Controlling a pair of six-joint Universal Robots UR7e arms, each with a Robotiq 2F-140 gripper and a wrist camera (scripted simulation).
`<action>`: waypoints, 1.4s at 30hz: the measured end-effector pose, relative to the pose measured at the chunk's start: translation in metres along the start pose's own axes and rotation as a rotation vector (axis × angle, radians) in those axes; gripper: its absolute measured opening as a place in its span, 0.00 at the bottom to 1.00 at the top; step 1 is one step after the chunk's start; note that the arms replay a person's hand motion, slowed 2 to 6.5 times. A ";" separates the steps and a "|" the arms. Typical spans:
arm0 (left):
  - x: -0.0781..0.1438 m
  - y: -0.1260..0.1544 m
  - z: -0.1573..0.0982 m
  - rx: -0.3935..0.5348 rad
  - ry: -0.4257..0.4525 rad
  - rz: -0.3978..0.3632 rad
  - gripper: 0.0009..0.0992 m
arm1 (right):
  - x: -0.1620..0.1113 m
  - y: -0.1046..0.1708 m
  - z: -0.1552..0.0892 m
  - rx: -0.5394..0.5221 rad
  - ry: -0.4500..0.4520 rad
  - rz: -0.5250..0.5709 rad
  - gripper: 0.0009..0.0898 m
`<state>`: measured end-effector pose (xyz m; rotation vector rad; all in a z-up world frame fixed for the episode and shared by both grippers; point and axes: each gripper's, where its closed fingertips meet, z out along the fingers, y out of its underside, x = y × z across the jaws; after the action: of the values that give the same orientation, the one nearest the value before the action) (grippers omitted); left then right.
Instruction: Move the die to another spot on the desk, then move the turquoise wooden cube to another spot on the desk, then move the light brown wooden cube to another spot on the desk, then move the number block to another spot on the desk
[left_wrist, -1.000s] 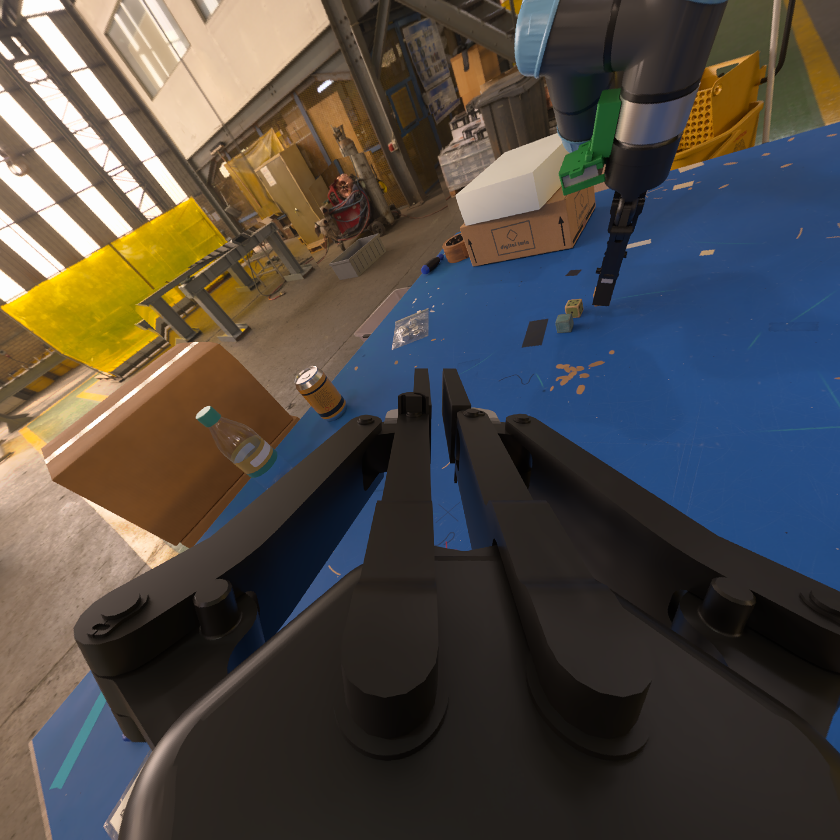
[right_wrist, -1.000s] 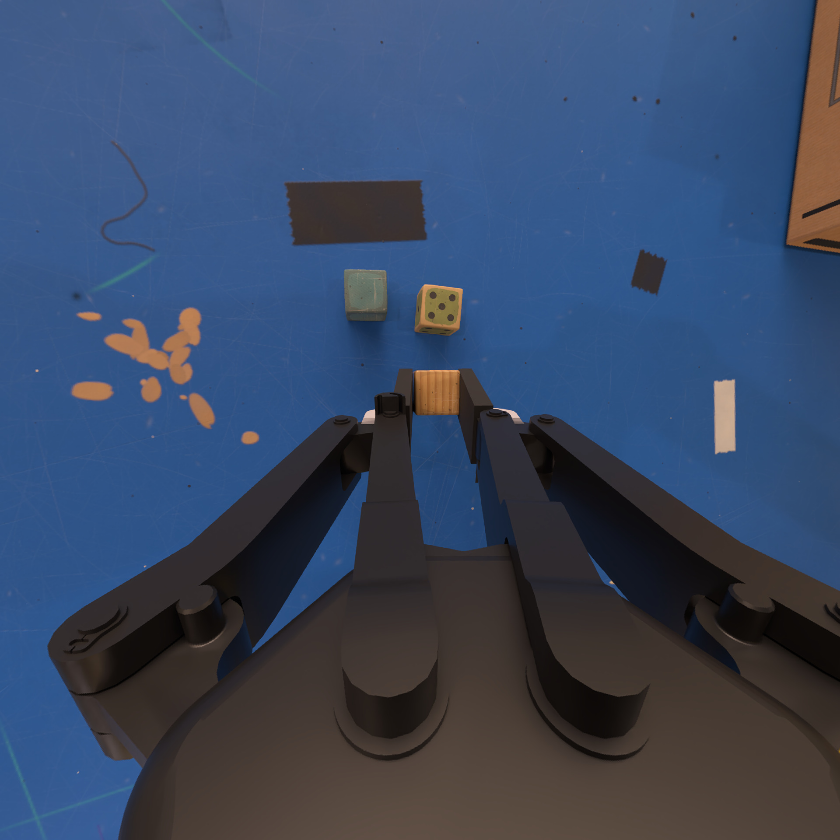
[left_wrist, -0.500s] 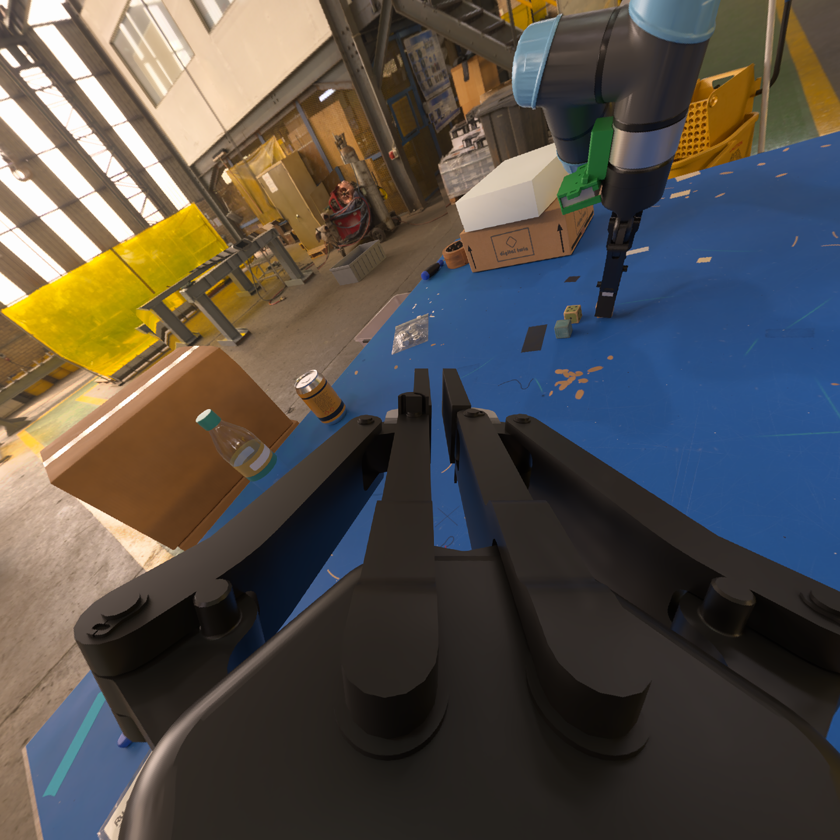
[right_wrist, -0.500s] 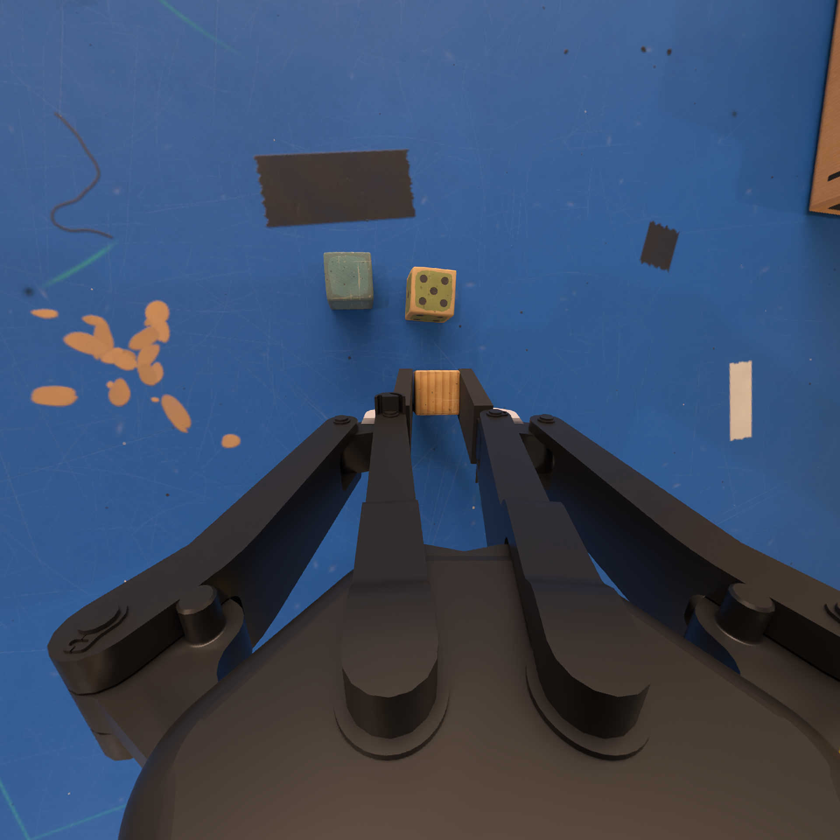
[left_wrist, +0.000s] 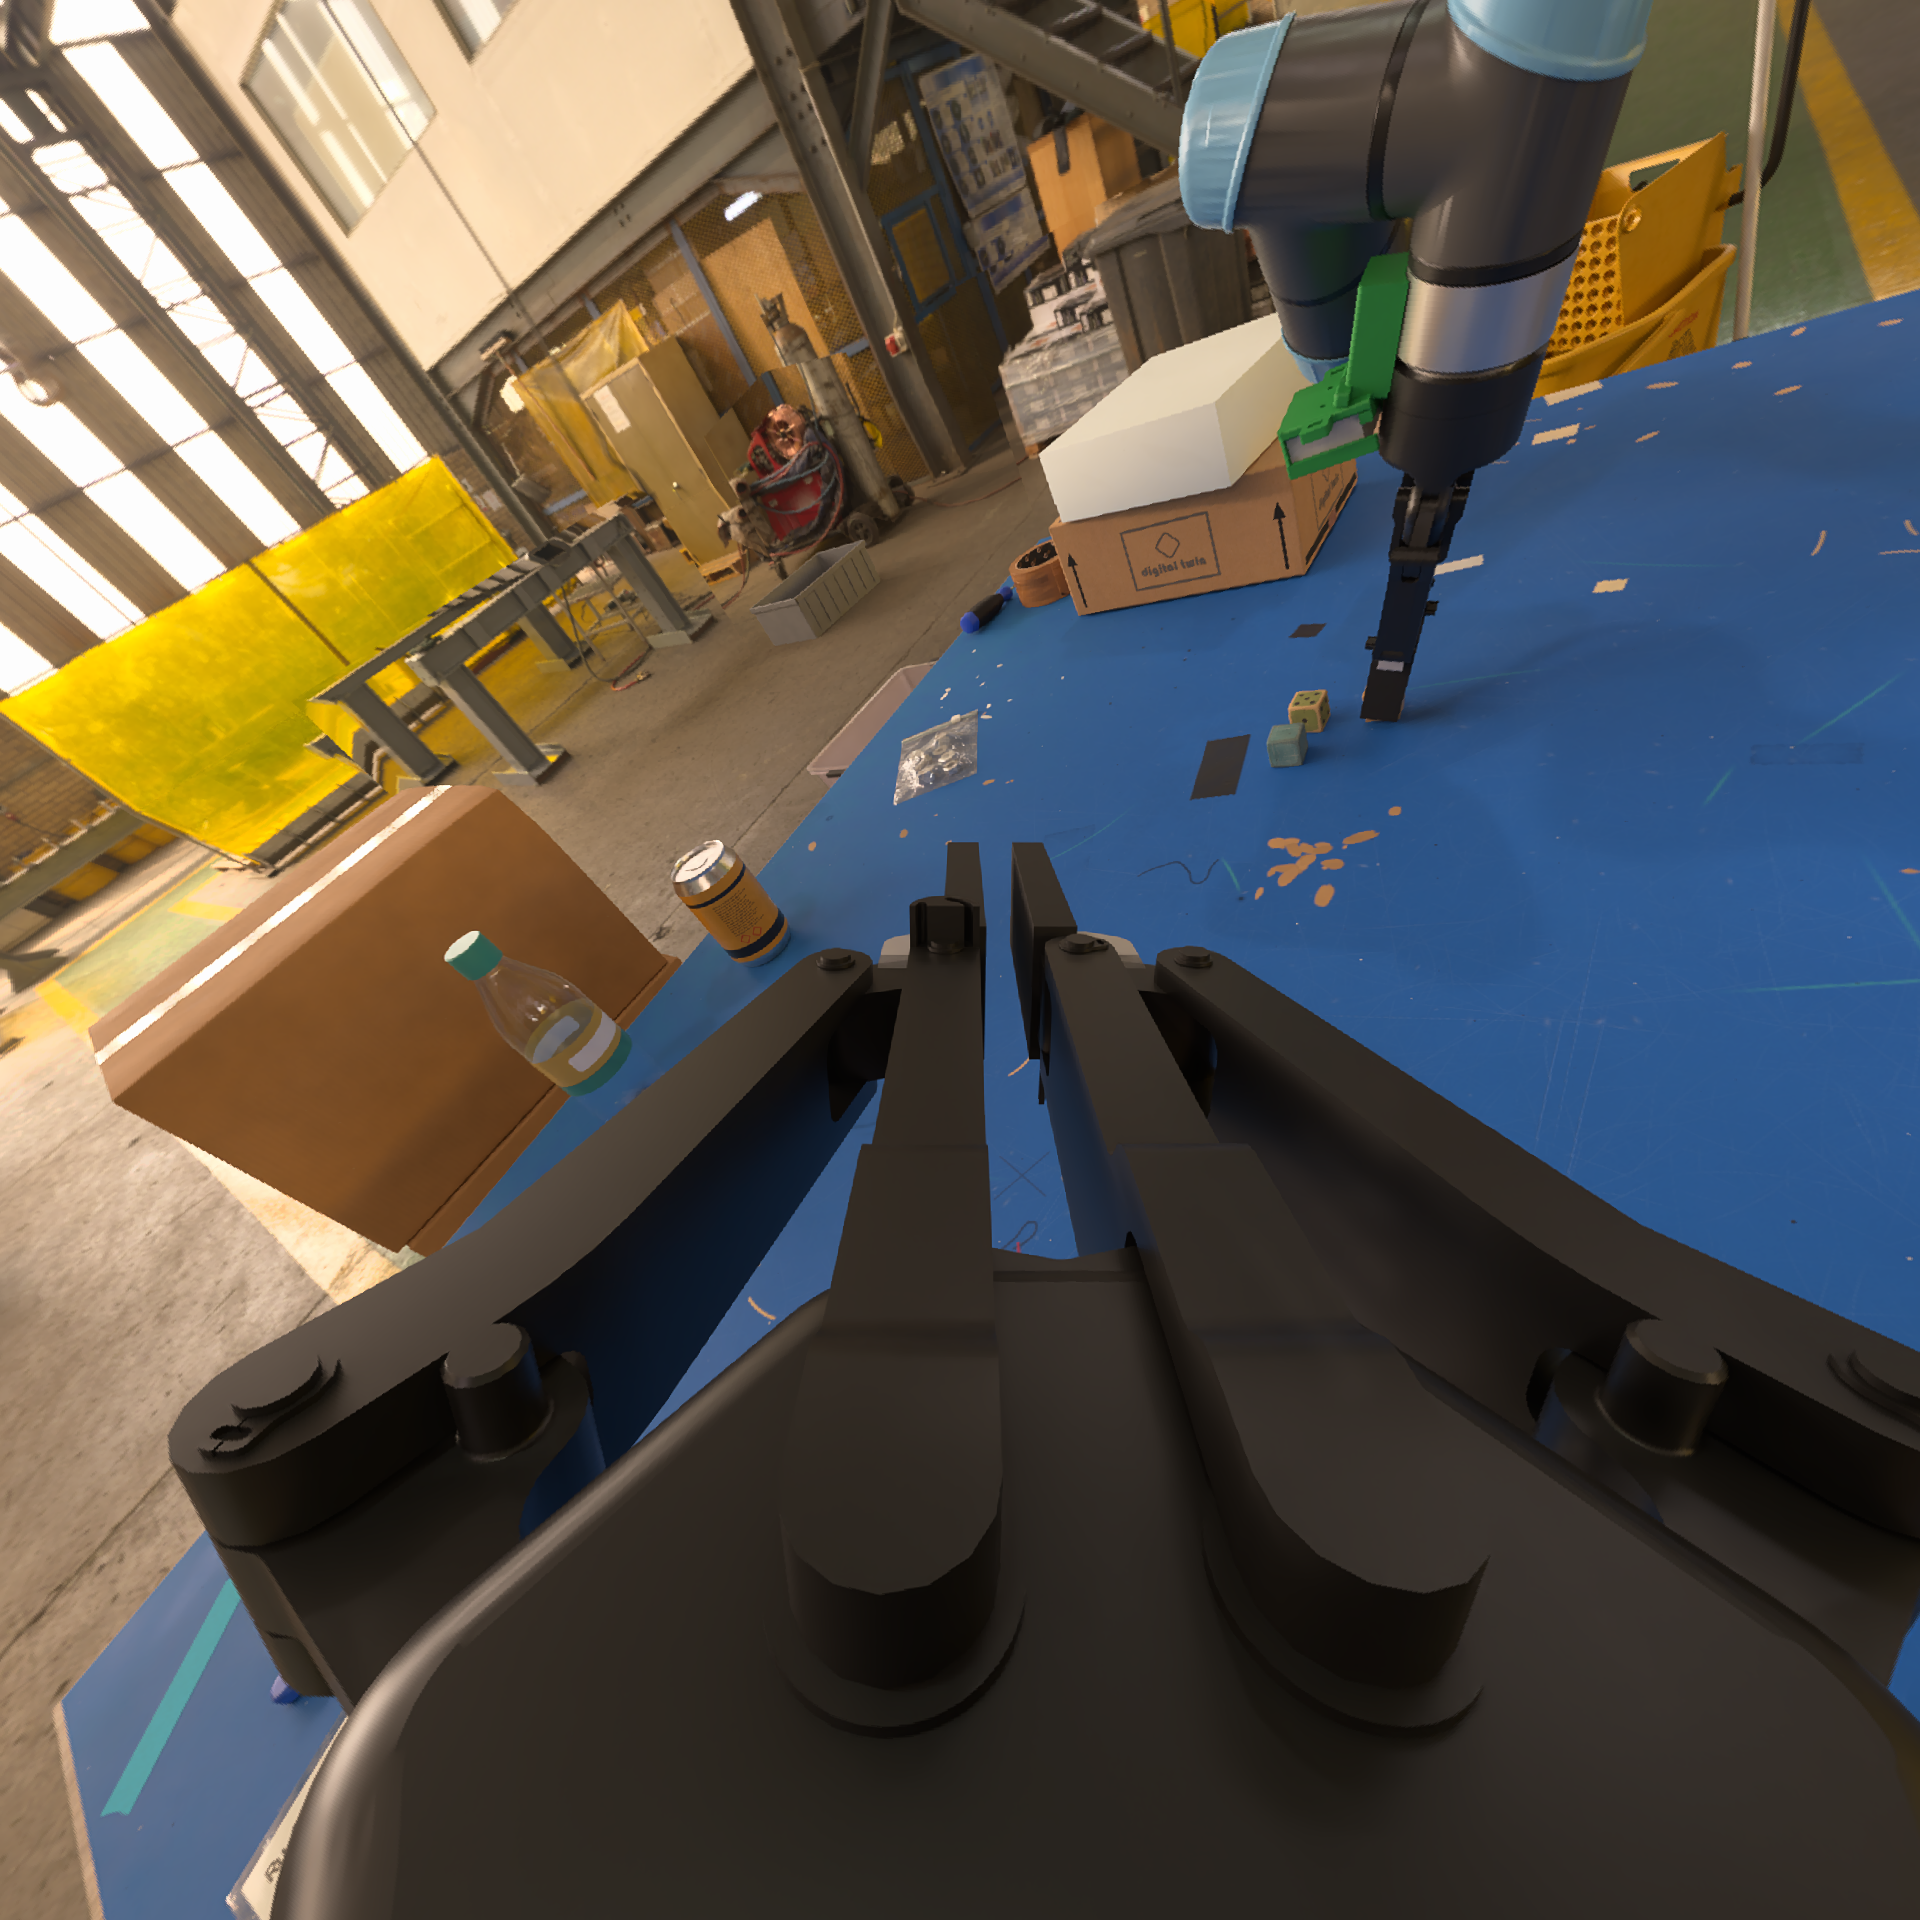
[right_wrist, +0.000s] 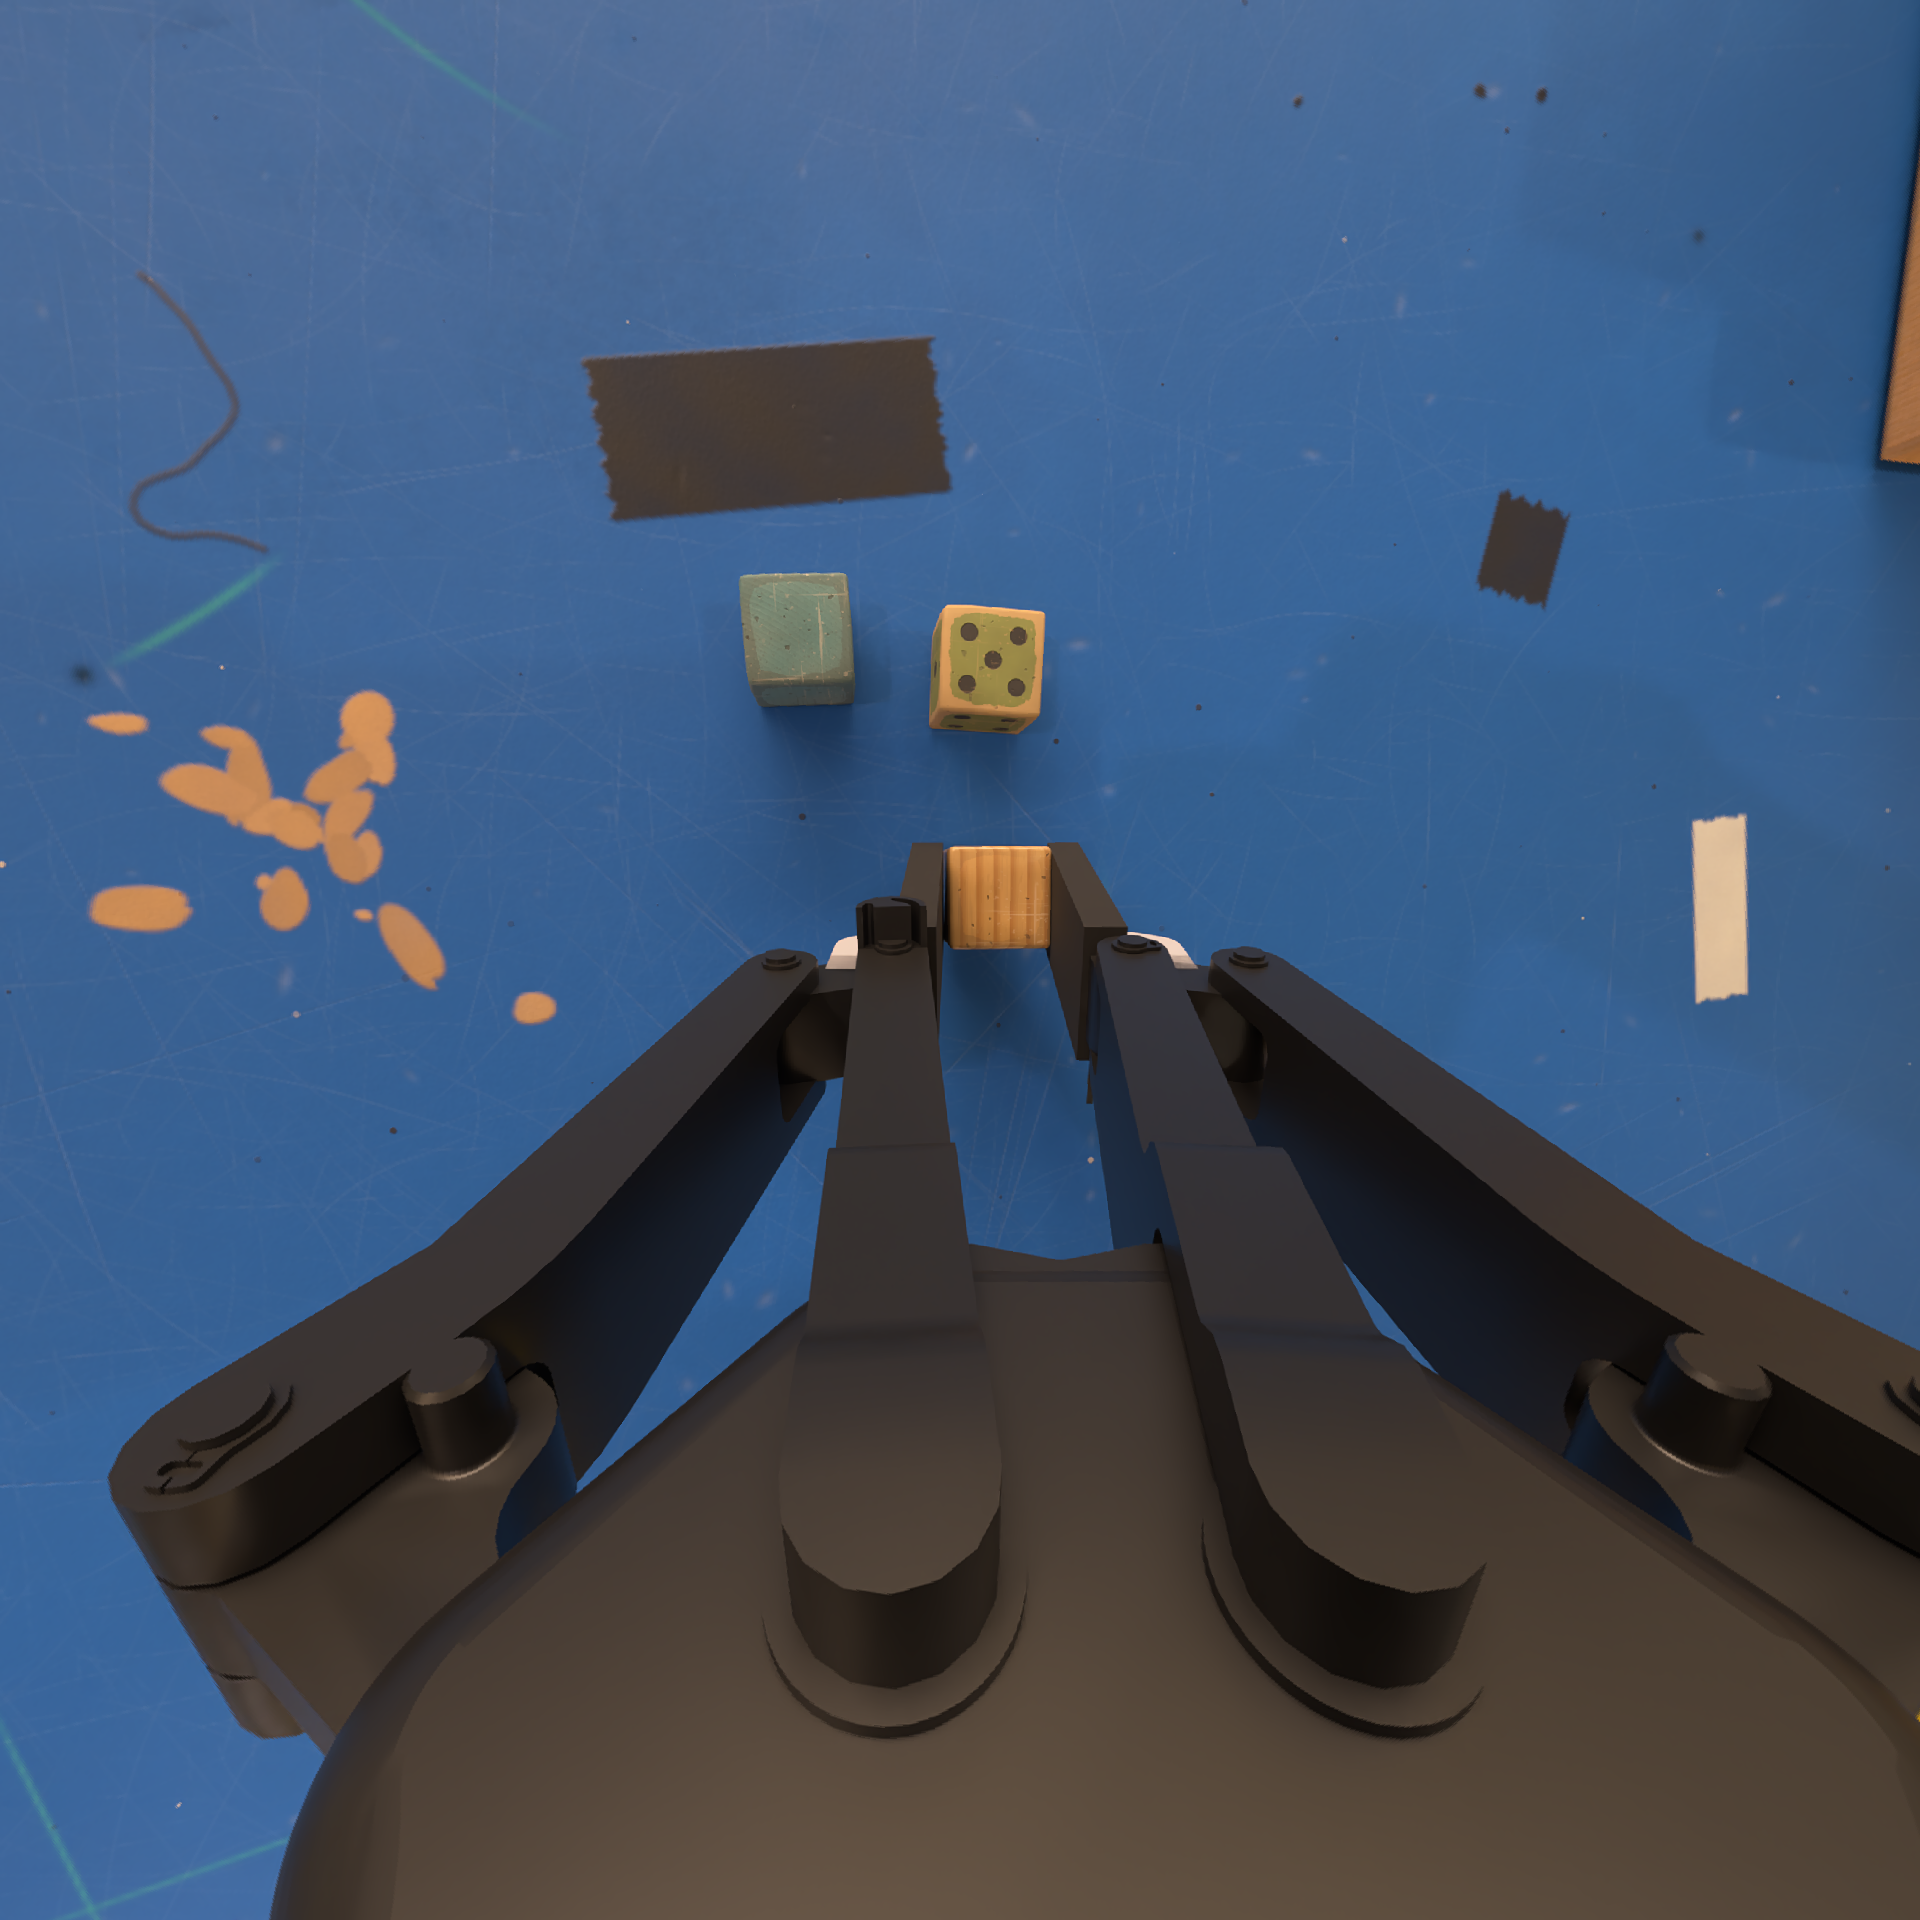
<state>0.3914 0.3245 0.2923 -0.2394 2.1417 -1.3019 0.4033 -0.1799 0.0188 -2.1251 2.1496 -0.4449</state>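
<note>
My right gripper (right_wrist: 997, 896) is shut on the light brown wooden cube (right_wrist: 997, 896), holding it low over the blue desk (right_wrist: 1351, 312). Just beyond the cube lie the die (right_wrist: 987, 668) and, to its left, the turquoise wooden cube (right_wrist: 797, 637). In the left wrist view the right gripper (left_wrist: 1387, 696) points straight down beside the die (left_wrist: 1308, 711) and the turquoise cube (left_wrist: 1286, 745). My left gripper (left_wrist: 995, 883) is shut and empty, well away over the near part of the desk. No number block shows in either view.
A cardboard box (left_wrist: 1195, 540) with a white block (left_wrist: 1174, 426) on it stands at the far desk edge. A can (left_wrist: 727, 902), a bottle (left_wrist: 551, 1018) and a plastic bag (left_wrist: 938, 753) sit along the left edge. Black tape (right_wrist: 769, 426) lies beyond the cubes.
My right gripper, still holding the light brown cube, has shifted a little, so the die and turquoise cube sit higher in its view. The left wrist view is almost unchanged.
</note>
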 end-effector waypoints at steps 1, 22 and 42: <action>0.000 0.000 0.000 -0.001 0.000 0.000 0.08 | 0.000 0.000 0.000 0.000 -0.001 0.000 0.29; 0.001 -0.003 -0.002 0.009 -0.003 0.005 0.08 | -0.030 -0.040 -0.077 0.231 -0.035 -0.064 0.43; 0.005 0.001 0.003 -0.025 0.002 0.019 0.08 | -0.245 -0.073 -0.175 0.562 -0.357 -0.881 0.48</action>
<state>0.3897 0.3205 0.2885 -0.2273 2.1578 -1.2654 0.4349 0.0888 0.1701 -2.4099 0.7010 -0.5676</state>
